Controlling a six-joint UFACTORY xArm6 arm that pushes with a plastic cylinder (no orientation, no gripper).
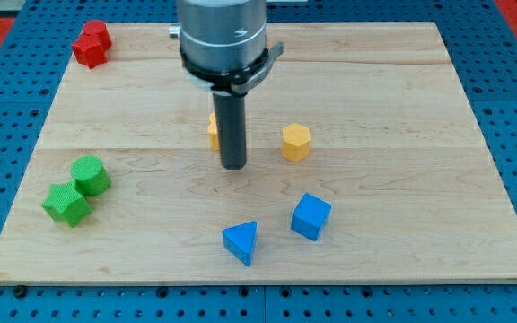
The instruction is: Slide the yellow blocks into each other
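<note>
A yellow hexagonal block point(295, 142) sits near the board's middle, right of the rod. A second yellow block point(213, 131) shows only as a sliver at the rod's left edge; the rod hides most of it and its shape cannot be made out. My tip point(232, 166) rests on the board just below and right of that hidden yellow block, apparently touching or very close to it, and well left of the hexagonal one.
A red star-like block point(91, 43) lies at the top left. A green cylinder point(91, 174) and a green star-like block point(66, 204) sit at the left. A blue triangular block point(241, 241) and a blue cube point(311, 216) lie at the bottom middle. The wooden board point(402, 108) lies on a blue pegboard.
</note>
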